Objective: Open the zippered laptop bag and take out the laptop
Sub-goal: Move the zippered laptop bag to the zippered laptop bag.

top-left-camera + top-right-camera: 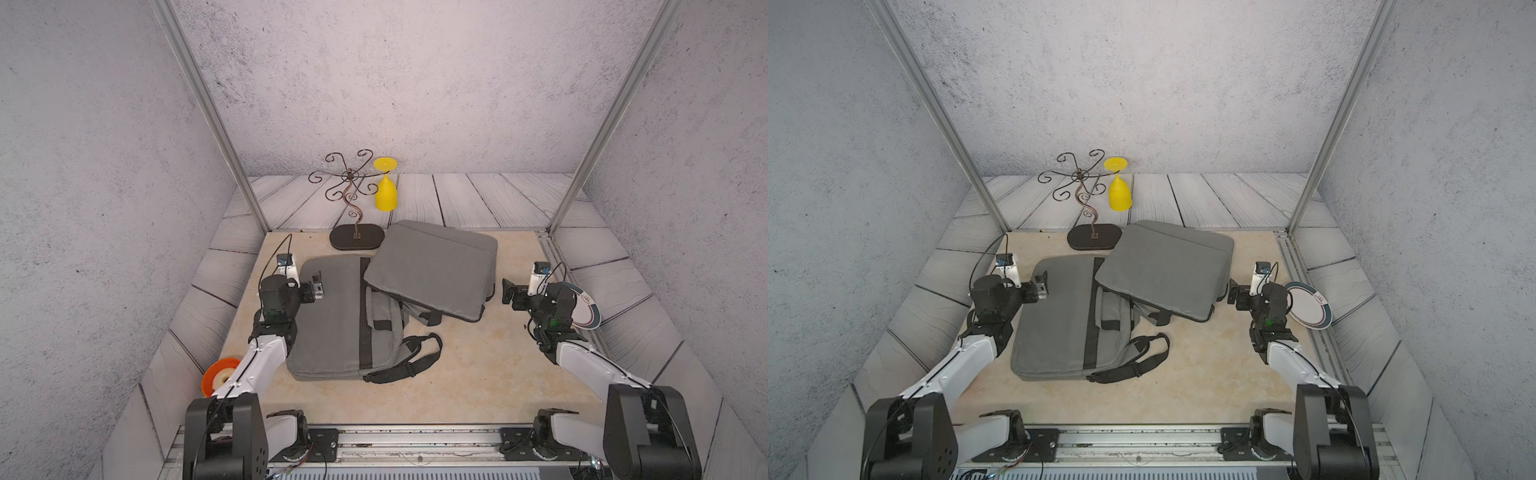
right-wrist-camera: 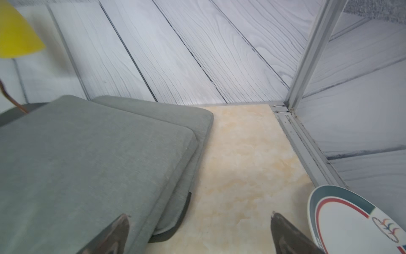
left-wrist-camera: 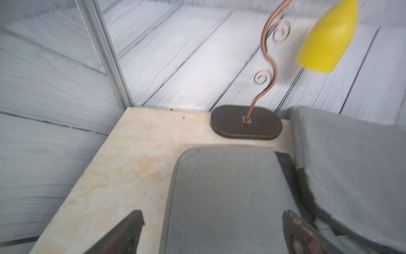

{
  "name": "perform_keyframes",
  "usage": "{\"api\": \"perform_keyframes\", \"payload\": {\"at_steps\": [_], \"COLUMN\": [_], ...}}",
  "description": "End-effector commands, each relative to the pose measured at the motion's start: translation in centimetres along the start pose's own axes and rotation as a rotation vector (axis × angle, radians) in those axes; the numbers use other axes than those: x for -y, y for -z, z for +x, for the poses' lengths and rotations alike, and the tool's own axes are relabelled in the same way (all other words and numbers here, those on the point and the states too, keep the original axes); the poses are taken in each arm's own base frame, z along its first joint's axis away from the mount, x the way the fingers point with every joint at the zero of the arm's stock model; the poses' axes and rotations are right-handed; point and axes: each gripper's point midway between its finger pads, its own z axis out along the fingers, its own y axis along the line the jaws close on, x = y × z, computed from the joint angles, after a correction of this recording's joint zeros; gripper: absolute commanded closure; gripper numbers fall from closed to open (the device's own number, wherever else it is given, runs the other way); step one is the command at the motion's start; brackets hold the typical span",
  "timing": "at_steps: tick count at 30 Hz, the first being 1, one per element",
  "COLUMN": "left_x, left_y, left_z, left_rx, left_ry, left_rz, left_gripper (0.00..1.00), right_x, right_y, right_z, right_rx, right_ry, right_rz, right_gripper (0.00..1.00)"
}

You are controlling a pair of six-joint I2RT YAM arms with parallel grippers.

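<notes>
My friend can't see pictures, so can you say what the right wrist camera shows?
A padded gray bag lies on a beige table, filling much of the picture. The right gripper is open and empty, one dark finger over the bag, one over bare table near a plate. A yellow cup shows beyond the bag.

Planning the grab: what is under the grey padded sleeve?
The larger grey fabric laptop bag with black straps; the grey padded sleeve overlaps its far right corner, hiding that part.
</notes>
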Motion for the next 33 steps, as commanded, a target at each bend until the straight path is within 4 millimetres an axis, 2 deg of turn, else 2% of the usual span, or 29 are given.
{"api": "perform_keyframes", "payload": {"at_steps": [1,6,9,12,15,20,30,33], "left_x": [2.0,5.9,9.3,12.5,14.6,16.8,19.4,20.3], "left_y": [1.8,4.9,6.3,7.2,7.7,7.7,7.0,6.9], "left_z": [2.3,3.5,4.6,5.3,6.6,9.0,11.0,11.4], "left_rx": [-0.207,-0.389,-0.471,-0.543,-0.617,-0.711,-0.765,-0.777], "left_ry": [0.146,0.294,0.415,0.5,0.499,0.498,0.369,0.356], "left_rz": [0.047,0.155,0.311,0.452,0.522,0.562,0.557,0.572], "left_gripper": [0.01,0.01,0.01,0.01,0.01,0.01,0.01,0.01], "right_x": [-2.6,-4.3,-5.5,-6.7,-7.8,-8.4,-8.8,-9.7], "right_y": [1.7,3.6,4.2,4.4,4.3,3.0,-0.5,-1.4], "right_z": [0.5,1.2,2.1,2.9,3.7,5.9,9.7,10.5], "right_rx": [-0.102,-0.25,-0.348,-0.417,-0.475,-0.556,-0.651,-0.669], "right_ry": [-0.086,-0.175,-0.266,-0.34,-0.374,-0.422,-0.505,-0.519], "right_rz": [-0.131,-0.204,-0.249,-0.298,-0.323,-0.302,-0.227,-0.24], "right_gripper": [0.01,0.01,0.01,0.01,0.01,0.05,0.14,0.17]}}
